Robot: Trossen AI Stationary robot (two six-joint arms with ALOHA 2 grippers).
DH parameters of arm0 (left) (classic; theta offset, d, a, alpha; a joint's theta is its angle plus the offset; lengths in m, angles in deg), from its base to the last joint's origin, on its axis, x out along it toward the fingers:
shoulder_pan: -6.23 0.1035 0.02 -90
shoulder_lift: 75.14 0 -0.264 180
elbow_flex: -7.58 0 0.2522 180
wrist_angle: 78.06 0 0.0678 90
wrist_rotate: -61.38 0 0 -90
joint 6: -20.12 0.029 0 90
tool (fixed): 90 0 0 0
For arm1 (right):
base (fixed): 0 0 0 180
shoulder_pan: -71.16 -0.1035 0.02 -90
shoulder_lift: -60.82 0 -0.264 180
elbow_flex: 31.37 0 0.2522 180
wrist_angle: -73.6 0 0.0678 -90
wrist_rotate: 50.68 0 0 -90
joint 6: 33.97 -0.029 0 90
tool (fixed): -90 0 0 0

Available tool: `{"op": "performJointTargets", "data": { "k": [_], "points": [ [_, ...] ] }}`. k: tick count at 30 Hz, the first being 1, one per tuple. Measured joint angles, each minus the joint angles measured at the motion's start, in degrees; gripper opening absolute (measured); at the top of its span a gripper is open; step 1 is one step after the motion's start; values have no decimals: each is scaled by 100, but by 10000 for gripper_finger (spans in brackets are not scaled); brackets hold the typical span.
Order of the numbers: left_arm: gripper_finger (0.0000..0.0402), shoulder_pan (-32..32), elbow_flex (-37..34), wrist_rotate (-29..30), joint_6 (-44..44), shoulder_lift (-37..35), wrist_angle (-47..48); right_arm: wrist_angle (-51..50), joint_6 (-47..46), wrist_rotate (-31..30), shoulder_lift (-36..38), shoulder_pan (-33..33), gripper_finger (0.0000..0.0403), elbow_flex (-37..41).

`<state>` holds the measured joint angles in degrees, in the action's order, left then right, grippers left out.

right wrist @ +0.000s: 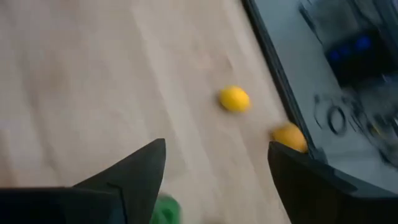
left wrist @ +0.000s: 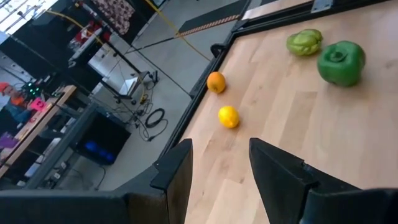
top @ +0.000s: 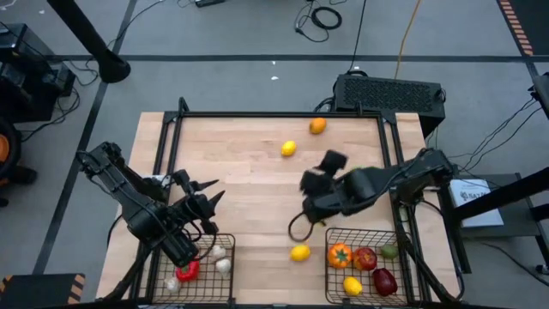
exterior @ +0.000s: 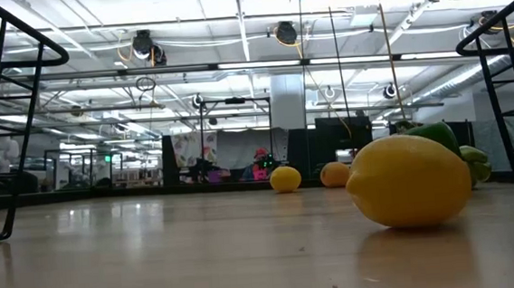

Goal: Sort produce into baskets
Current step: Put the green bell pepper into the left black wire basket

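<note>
My left gripper point(top: 213, 192) point(left wrist: 221, 174) is open and empty, above the table just beyond the left basket point(top: 225, 244), which holds white garlic bulbs point(top: 221, 258) and a red pepper point(top: 187, 271). My right gripper point(top: 316, 172) point(right wrist: 217, 168) is open and empty over mid-table. A green piece point(right wrist: 165, 211) shows low between its fingers. Two green peppers point(left wrist: 341, 62) point(left wrist: 304, 42) rest on the wood, hidden under the right arm in the high view. A lemon point(top: 288, 148) and an orange point(top: 317, 126) lie near the far edge. Another lemon point(top: 299, 252) point(exterior: 409, 180) lies beside the right basket point(top: 326, 237).
The right basket holds an orange tomato point(top: 340, 254), a red apple point(top: 365, 257), a lemon point(top: 352, 285) and other pieces. A black frame point(top: 283, 114) rims the table. A cable loop point(top: 298, 228) hangs under the right arm.
</note>
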<state>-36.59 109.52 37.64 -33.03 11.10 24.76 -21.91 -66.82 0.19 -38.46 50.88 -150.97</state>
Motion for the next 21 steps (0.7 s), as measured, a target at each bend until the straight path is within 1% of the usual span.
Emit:
{"op": "performJointTargets", "data": {
  "k": [2, 5, 7, 11, 13, 16, 21],
  "points": [
    [166, 76, 0, 0, 4, 0, 0, -174, -167, 4, 190, 98, 266, 282],
    [166, 165, 0, 3, 4, 0, -3, 60, -203, 44, 477, 218, 256, 892],
    [166, 207, 0, 2, 4, 0, -8, 543, -191, 35, 701, 280, 251, 1473],
    [166, 231, 0, 2, 4, 0, -12, 2017, -4, 56, 1214, 352, 252, 2955],
    [166, 231, 0, 2, 4, 0, -22, 2687, -20, 313, 1483, 423, 256, 3603],
    [166, 231, 0, 2, 2, 0, -24, 3510, 12, 899, 1808, 552, 261, 4294],
    [166, 231, 0, 0, 2, 0, -26, 4121, 569, 1644, 2036, 631, 262, 5127]
  ]
}}
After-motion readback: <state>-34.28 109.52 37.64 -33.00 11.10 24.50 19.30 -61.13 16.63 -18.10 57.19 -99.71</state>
